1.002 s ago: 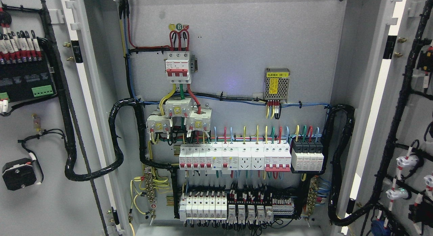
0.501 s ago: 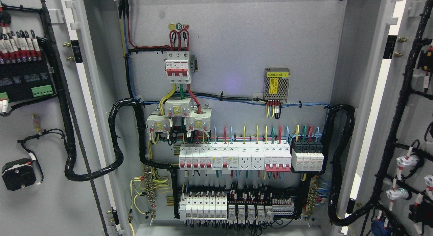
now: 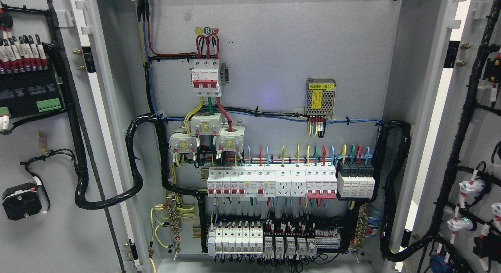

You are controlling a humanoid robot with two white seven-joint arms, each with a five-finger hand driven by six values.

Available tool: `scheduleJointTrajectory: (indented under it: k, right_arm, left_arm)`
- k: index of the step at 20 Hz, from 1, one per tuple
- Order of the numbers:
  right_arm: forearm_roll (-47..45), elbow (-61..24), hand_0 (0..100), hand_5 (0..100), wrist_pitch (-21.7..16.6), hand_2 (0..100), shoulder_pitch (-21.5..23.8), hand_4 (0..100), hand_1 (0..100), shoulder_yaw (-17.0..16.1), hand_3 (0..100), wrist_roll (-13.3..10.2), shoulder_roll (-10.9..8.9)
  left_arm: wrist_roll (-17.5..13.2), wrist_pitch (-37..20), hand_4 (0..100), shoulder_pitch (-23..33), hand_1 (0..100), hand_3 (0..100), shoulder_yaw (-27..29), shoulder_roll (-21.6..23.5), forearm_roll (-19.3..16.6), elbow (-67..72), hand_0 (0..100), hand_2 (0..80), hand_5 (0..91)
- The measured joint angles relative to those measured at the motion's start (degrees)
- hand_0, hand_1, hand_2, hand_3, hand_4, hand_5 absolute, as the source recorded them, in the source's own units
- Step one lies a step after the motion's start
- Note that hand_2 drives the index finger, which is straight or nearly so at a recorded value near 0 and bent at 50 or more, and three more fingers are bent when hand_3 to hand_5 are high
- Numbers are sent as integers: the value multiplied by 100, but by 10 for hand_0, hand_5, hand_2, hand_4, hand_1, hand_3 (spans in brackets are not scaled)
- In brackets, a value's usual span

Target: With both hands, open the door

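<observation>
Neither robot hand shows anywhere in the head view, so no way to tell how far the fingers are spread or whether they hold anything; both arms are out of frame.

Step in hand, as a judgement: the opening looks done. Both doors are swung wide and the cabinet inside is fully exposed. Next move prob. calls for nothing more than keeping the arms clear of the door edges; if more swing is wanted, each hand would need to come back onto its own door's free edge, w/ care not to snag the wiring on the inner faces.

Left door [image 3: 51, 155] fills the 9 o'clock side, inner face toward the camera, pale grey, w/ a black terminal block at 10 o'clock and a thick black cable bundle [image 3: 80, 147] running down it. Right door [image 3: 438, 155] sits at 3 o'clock, also inner face showing, w/ black cable looms and white connectors toward 4 o'clock.

Between them, centre frame, is the back panel [image 3: 274, 49]: grey plate, red-and-white main breaker [image 3: 206, 78] at approx. 11 o'clock, small mesh power supply [image 3: 321, 96] at approx. 1 o'clock, a row of white breakers [image 3: 270, 181] just below centre, more breakers and relays at 6 o'clock. Coloured wires feed them all.
</observation>
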Motion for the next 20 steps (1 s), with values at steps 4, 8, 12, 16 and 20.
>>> scheduleJointTrajectory:
  k: [4,8,12,16,20]
  right_arm:
    - [55,209,382,0,267,0,-141,0,0,-38,0,-100,76]
    - [171,344,382,0,350,0,-196,0,0,-61,0,-137,204]
    - [236,444,382,0,383,0,-208,0,0,-74,0,-143,322]
    - [300,511,383,0,503,0,-215,0,0,-81,0,-146,406]
    - [427,557,383,0,545,0,-219,0,0,-91,0,-147,464]
  left_arm:
    - [35,21,0,-55,0,0,5,-75,0,119,0,0,0]
    - [87,16,0,-83,0,0,8,-133,0,201,0,0,0]
    - [100,-119,0,-92,0,0,10,-175,0,257,0,0,0]
    - [104,-260,0,-93,0,0,11,-203,128,296,0,0,0]
    - [131,-319,0,-93,0,0,12,-224,299,323,0,0,0]
